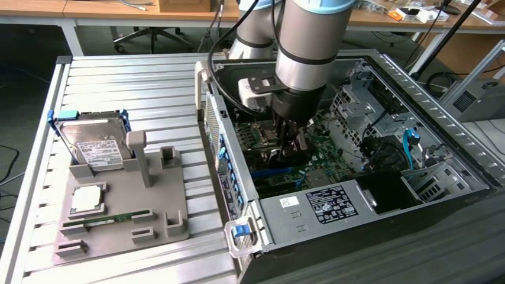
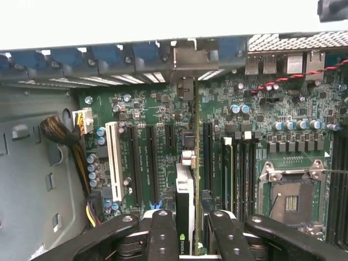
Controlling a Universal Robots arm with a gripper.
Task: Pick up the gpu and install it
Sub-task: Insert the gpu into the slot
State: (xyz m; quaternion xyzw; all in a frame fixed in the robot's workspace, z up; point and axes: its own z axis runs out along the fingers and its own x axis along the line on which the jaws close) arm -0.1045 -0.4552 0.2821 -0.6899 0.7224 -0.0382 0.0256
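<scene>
While the arm hangs down inside the open computer case [image 1: 442, 118], right of centre in the exterior view, the pincer [image 2: 190, 220] is clamped on the gpu [image 2: 185, 190]. Look at the wrist view: two black fingers [image 2: 163, 234] press in from either side, and the card stands edge-on between them, green logo on its rim, pale bracket end pointing away toward the case's rear wall. And underneath it, the green motherboard [image 2: 157, 109]! The card sits in line with the row of long black expansion slots [image 2: 134, 163], with a white slot [image 2: 115, 157] beyond those, and I cannot tell whether it has met a slot or hangs just above. On the card's other side come the memory slots, then the bare CPU socket [image 2: 291, 198] with its metal frame.

Out on the slatted metal worktop [image 1: 126, 77], in the left half of the exterior view, a grey parts holder [image 1: 158, 219] lies flat. A silver hard drive [image 1: 96, 145] leans in its upper end, a processor chip [image 1: 87, 198] rests below that, and a narrow green memory stick [image 1: 118, 219] lies lower again.
</scene>
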